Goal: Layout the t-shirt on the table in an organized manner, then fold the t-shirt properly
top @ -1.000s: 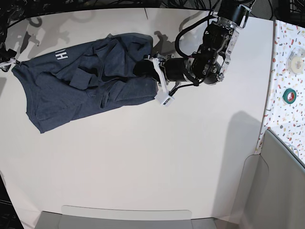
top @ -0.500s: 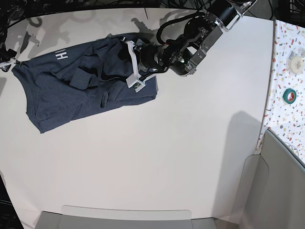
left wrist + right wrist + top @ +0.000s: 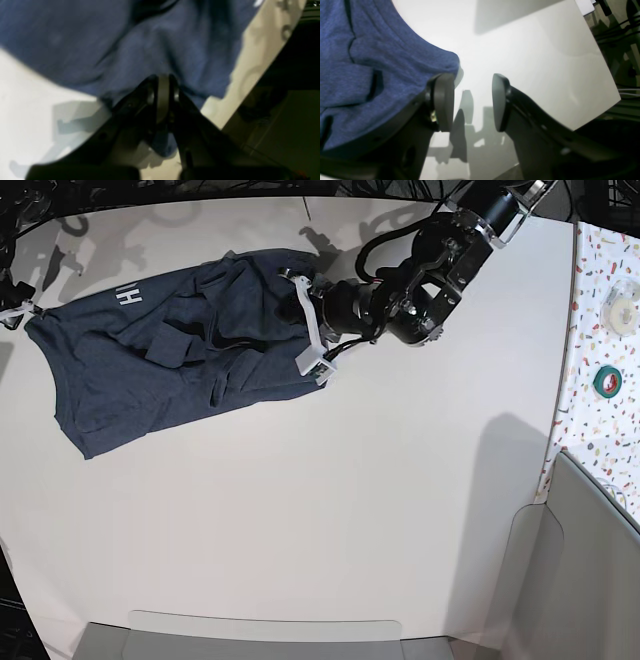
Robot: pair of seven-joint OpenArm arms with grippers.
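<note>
Two arms work at the far part of the white table (image 3: pixel 330 510), one at each end of the t-shirt (image 3: pixel 150 370). The garment is dark navy and lies crumpled in the far left area of the table, with folds across its middle and white letters visible near its far left edge.

From the base view, the left gripper (image 3: pixel 312 330) is at the right edge of the cloth, well above the surface. In the left wrist view its jaws are pressed together with no gap between them, and blue fabric (image 3: pixel 155 50) lies directly at the tips and passes under them. The picture is blurred, so I cannot tell if a fold is really pinched between the jaws or only lies beside them.

The right gripper (image 3: pixel 470 100) is at the left corner of the garment, near the table edge. Its jaws stand apart, about half open, and only bare table is between them. One finger (image 3: pixel 442 100) overlaps the hem of the shirt (image 3: pixel 370 75) in the wrist view, but it grasps nothing.

On the speckled side surface (image 3: pixel 600 330) at the right lies a green tape roll (image 3: pixel 606 380).
</note>
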